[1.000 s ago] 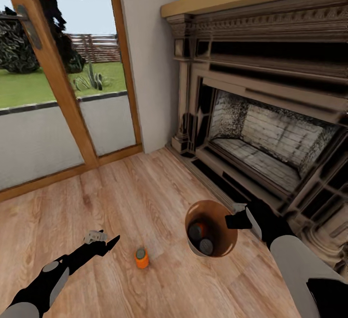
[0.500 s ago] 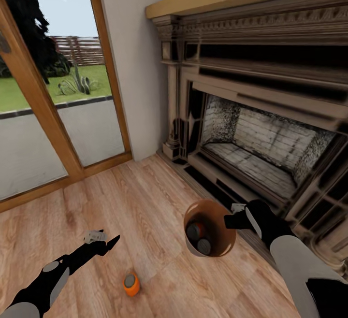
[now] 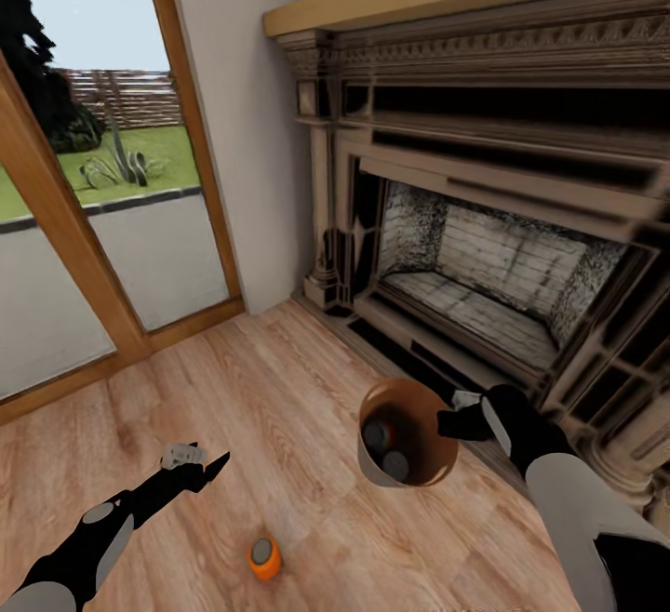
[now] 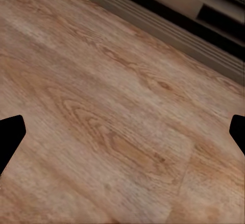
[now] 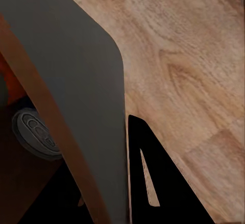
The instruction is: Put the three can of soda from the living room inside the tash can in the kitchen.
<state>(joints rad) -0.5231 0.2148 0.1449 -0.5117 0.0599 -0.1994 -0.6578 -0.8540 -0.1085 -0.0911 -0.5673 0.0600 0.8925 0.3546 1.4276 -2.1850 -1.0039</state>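
Observation:
The copper-brown tash can [image 3: 423, 472] hangs tilted over the plank floor, and my right gripper [image 3: 459, 422] is shut on its rim. Two orange cans of soda lie inside it [image 3: 378, 433], [image 3: 395, 465]. The right wrist view shows the pail's wall [image 5: 76, 96], one grey can top [image 5: 35, 132] inside and a black finger [image 5: 153, 183] outside the rim. A third can of soda [image 3: 264, 557] stands on the floor, close to my base. My left gripper [image 3: 200, 463] hovers open up and to the left of it. In the left wrist view the left gripper [image 4: 122, 132] has only bare planks between its fingertips.
A dark ornate fireplace [image 3: 484, 249] with a raised hearth edge runs along the right, just behind the pail. A wood-framed glass door [image 3: 84, 249] and a white wall section [image 3: 251, 128] close off the far left. Plank floor [image 3: 261, 389] spreads between them.
The whole picture has shifted as the robot moves. The fireplace has slid left and the floor can now sits lower in the view. Both arms keep their poses, pail still held.

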